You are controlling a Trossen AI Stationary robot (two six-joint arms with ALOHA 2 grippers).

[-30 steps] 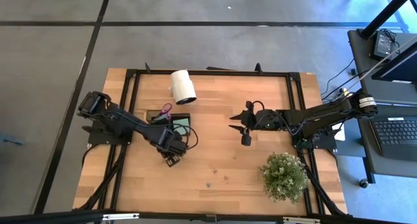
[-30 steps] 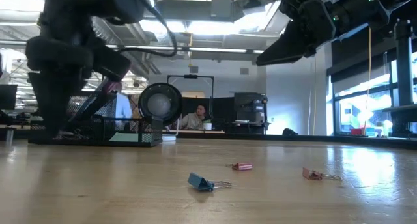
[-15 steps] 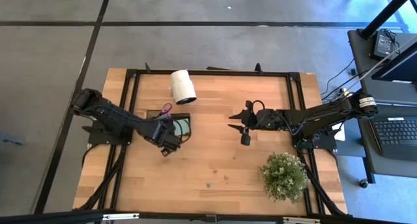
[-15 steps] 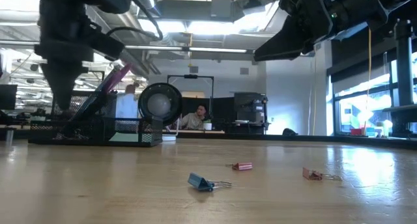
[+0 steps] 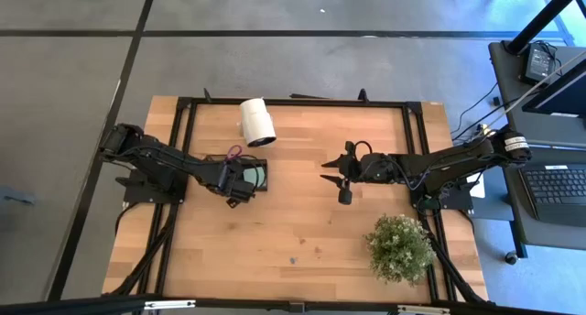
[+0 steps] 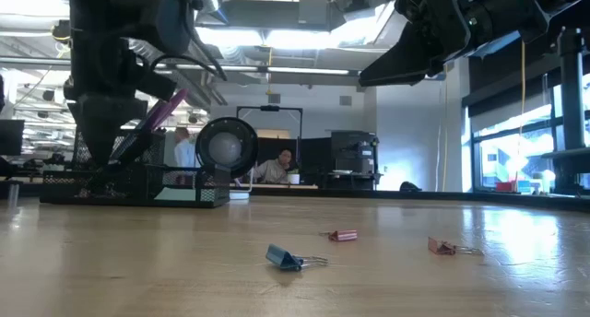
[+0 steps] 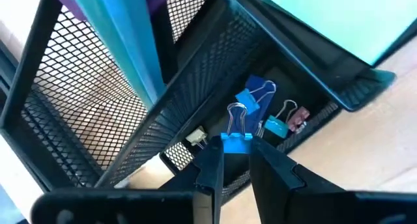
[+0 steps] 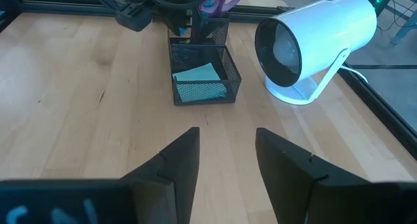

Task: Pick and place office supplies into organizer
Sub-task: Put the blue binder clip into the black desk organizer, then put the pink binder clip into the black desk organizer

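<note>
Nearest the low camera, three loose binder clips sit on the desk (image 6: 295,280): a blue clip (image 6: 286,257) in front, a pink clip (image 6: 343,235) a bit behind it, and another pink clip (image 6: 442,248) off toward the window side, all well apart from the organizer (image 5: 245,174)

The organizer is the black mesh tray on the white cylinder's (image 5: 257,122) side of the desk, just in front of it. Purple-handled scissors (image 5: 233,154) stand tilted in its tall cup, and the light green sticky-note pad (image 8: 197,73) lies in the low compartment

The left gripper (image 7: 236,160) hangs right over the organizer, fingers closed on a blue binder clip (image 7: 237,134) by its body, wire handles pointing down into the narrow compartment. A few more clips (image 7: 281,118) already lie in that compartment, blue, teal and pink ones

The right gripper (image 5: 331,176) hovers high over the middle of the desk, well apart from the organizer, fingers spread with nothing between them

The potted plant (image 5: 399,247) sits at the corner far from the organizer, and people are in the room beyond
</note>
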